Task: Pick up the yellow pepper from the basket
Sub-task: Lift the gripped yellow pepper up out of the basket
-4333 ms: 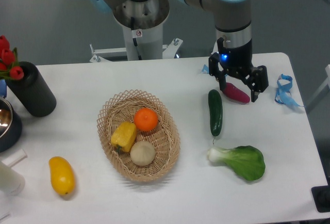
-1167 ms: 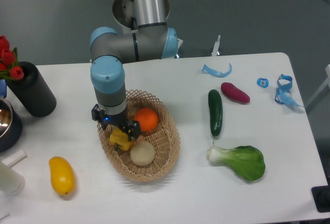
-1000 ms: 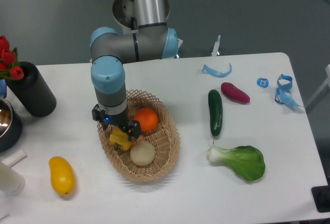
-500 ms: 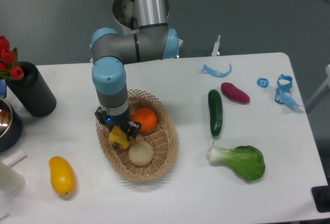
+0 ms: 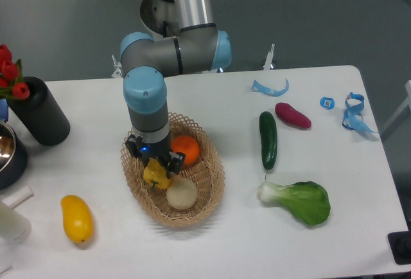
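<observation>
The yellow pepper [image 5: 157,175] is held between the fingers of my gripper [image 5: 156,166], which points straight down over the left half of the wicker basket [image 5: 204,197]. The gripper is shut on the pepper; its upper part is hidden by the fingers. Whether the pepper still touches the basket floor cannot be told. An orange [image 5: 184,150] sits just right of the gripper and a pale beige ball [image 5: 182,193] lies just below the pepper, both in the basket.
A yellow-orange mango-like fruit [image 5: 77,218] lies left of the basket. A black cylinder [image 5: 38,110] with red flowers and a dark bowl [image 5: 8,152] stand at the far left. A cucumber [image 5: 268,139], a purple vegetable [image 5: 293,115], bok choy [image 5: 298,200] and blue scraps [image 5: 354,113] lie to the right.
The arm came from the right side of the table to the basket and closed on the yellow pepper. In the last half second the gripper shifted slightly right with the pepper, and the basket and beige ball shifted too.
</observation>
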